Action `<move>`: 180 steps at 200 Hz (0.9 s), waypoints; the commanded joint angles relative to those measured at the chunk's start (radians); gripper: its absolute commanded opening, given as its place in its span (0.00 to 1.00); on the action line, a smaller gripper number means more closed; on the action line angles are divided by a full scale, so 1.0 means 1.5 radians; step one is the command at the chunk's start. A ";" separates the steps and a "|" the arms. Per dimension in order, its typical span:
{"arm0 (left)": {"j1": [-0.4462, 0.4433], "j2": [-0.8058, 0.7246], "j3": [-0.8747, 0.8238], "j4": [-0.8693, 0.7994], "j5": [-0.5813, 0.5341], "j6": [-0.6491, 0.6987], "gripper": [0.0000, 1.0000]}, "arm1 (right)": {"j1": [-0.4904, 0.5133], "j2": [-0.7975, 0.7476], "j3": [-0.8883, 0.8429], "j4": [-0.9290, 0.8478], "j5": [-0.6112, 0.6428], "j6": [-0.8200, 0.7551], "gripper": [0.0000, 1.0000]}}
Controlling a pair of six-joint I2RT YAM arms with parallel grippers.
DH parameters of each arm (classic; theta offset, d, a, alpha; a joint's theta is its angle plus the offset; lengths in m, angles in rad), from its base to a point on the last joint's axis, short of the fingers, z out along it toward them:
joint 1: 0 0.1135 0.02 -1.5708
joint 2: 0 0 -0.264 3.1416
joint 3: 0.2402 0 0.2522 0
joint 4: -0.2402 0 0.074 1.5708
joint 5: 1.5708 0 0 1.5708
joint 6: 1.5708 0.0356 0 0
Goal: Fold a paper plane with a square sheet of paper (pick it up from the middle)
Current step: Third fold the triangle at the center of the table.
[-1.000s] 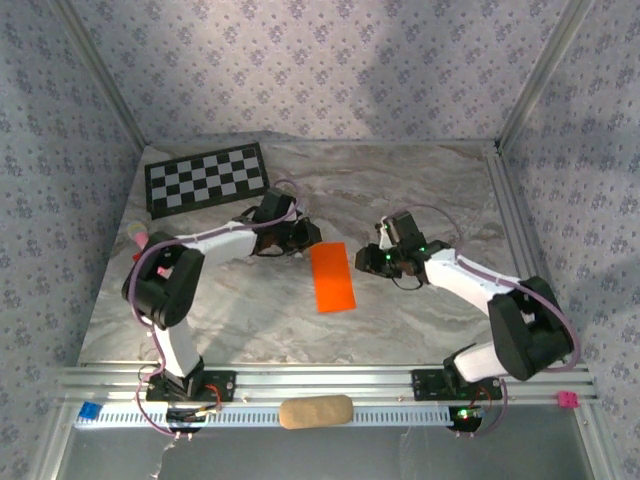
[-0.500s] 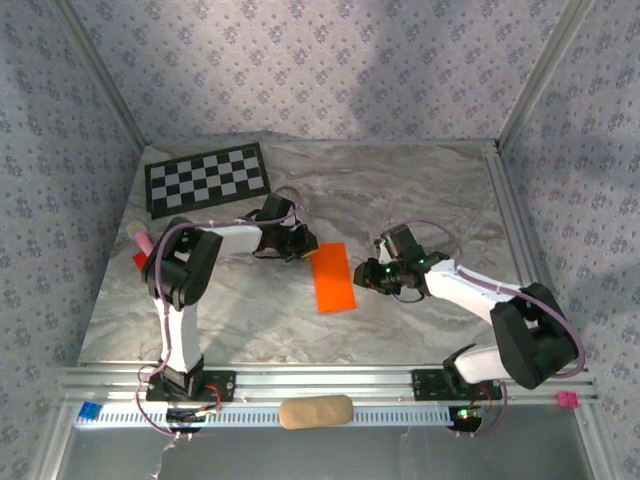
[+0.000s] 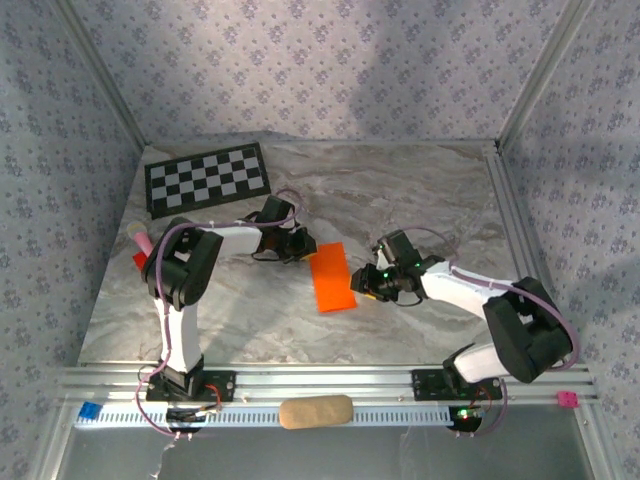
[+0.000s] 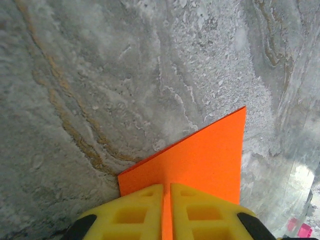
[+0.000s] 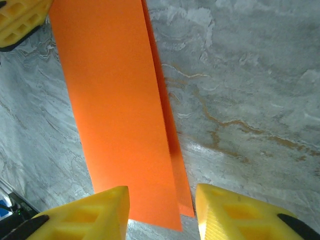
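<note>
Soft even light, mild glare

Near edge of square sheet of paper (image 4: pixel 200 155) behind left tool (image 4: pixel 166 192)

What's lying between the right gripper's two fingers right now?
One end of the folded orange paper, lying on the marble table, as the right wrist view shows; the right gripper is open.

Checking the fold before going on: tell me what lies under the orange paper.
Its own lower layer peeks out along one edge of the orange paper, which lies on the marble table. The rest beneath is covered.
</note>
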 commanded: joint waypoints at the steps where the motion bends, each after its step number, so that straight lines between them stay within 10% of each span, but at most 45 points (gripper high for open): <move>1: 0.005 0.009 -0.013 -0.011 -0.010 0.019 0.14 | 0.004 0.019 -0.008 0.009 -0.027 0.018 0.43; 180: 0.000 0.040 0.058 -0.042 0.012 0.070 0.14 | -0.019 0.101 -0.027 0.216 -0.140 0.046 0.37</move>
